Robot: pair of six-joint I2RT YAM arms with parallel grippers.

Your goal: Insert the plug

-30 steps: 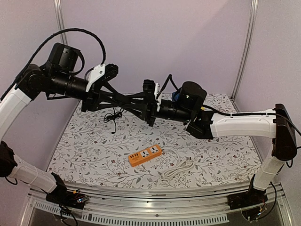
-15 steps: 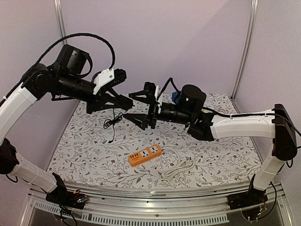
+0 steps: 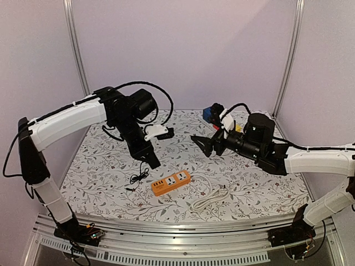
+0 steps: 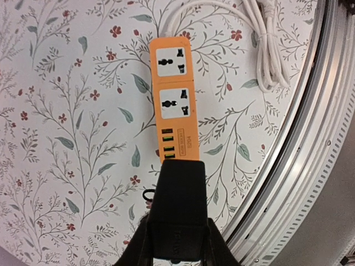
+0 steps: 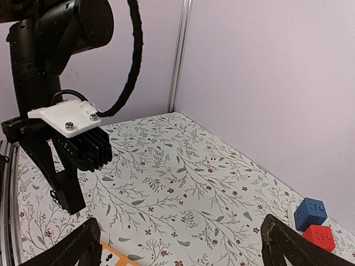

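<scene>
Top external view: black plug [image 4: 178,202] poised over orange power strip [image 3: 171,182].
Left gripper [image 3: 150,159] pinches the plug just above the strip's USB end; right gripper [image 3: 204,145], jaws spread wide and empty, hangs well beyond the strip's far side.

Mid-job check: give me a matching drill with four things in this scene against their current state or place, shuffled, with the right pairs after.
Things:
1. black plug
2. power strip
3. white cord
4. right gripper

States:
A. coiled beside the power strip
B. open, holding nothing
C. clamped in the left gripper
D. orange, lying flat, sockets up

Pairs: 1-C, 2-D, 3-A, 4-B
</scene>
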